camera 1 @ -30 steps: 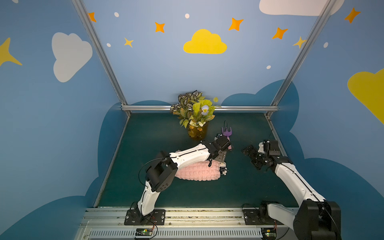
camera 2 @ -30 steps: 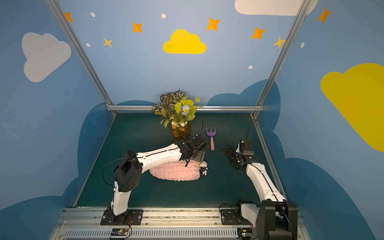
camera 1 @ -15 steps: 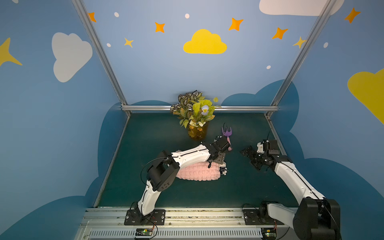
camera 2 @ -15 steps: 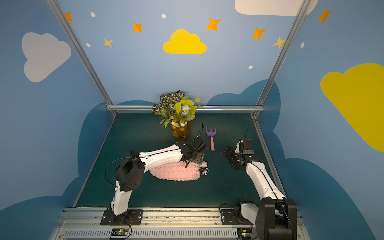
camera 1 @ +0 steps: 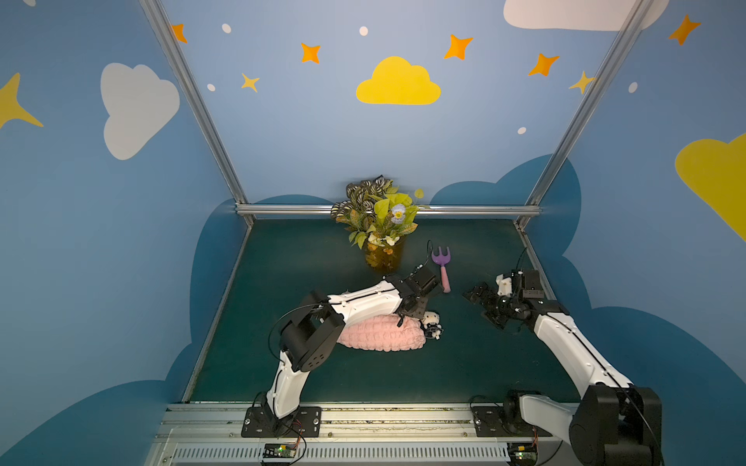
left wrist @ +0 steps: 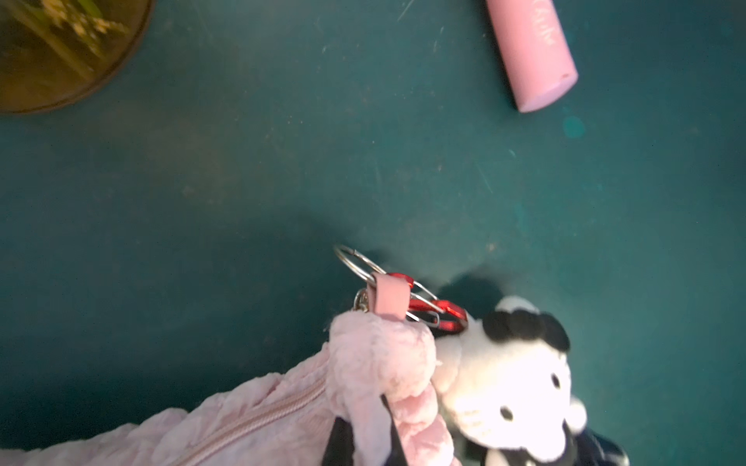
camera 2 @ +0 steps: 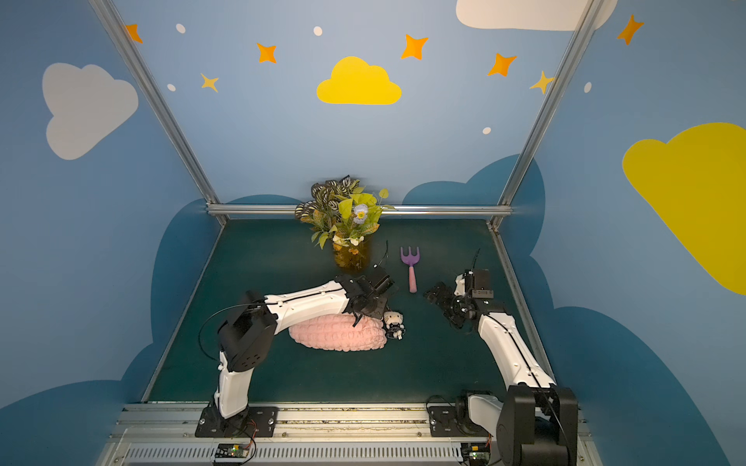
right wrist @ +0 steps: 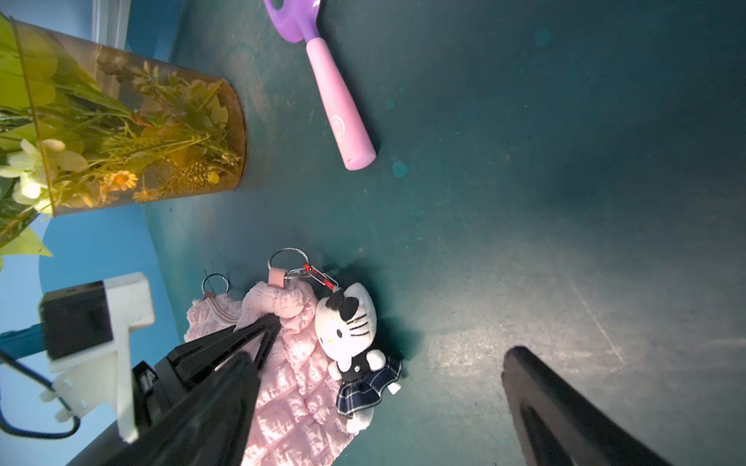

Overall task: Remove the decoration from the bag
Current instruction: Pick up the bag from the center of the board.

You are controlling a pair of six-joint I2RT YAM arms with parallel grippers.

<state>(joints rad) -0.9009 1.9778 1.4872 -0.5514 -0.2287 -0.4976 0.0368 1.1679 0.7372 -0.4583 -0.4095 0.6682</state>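
The pink bumpy bag (camera 1: 381,334) (camera 2: 337,334) lies mid-table under my left forearm. The decoration (camera 1: 431,322) (camera 2: 395,321), a white cat plush with a black bow and plaid dress, lies against the bag's right end. A red clip and a metal ring (left wrist: 365,268) tie it to the bag's pink tab. My left gripper (left wrist: 365,441) (right wrist: 273,321) is shut on a fold of the bag (left wrist: 242,423) at that corner, right beside the decoration (left wrist: 512,387). My right gripper (camera 1: 481,307) (camera 2: 443,306) hangs open to the right, apart from both, looking down at the decoration (right wrist: 347,322).
An amber vase of leaves (camera 1: 382,258) stands at the back centre. A purple-and-pink toy fork (camera 1: 442,267) lies just behind the bag's right end. Metal frame rails (camera 1: 387,210) and blue walls bound the green mat on three sides.
My left gripper has gone from open to shut, pinching the bag's corner fold. The right gripper has shifted slightly toward the bag and stays open.
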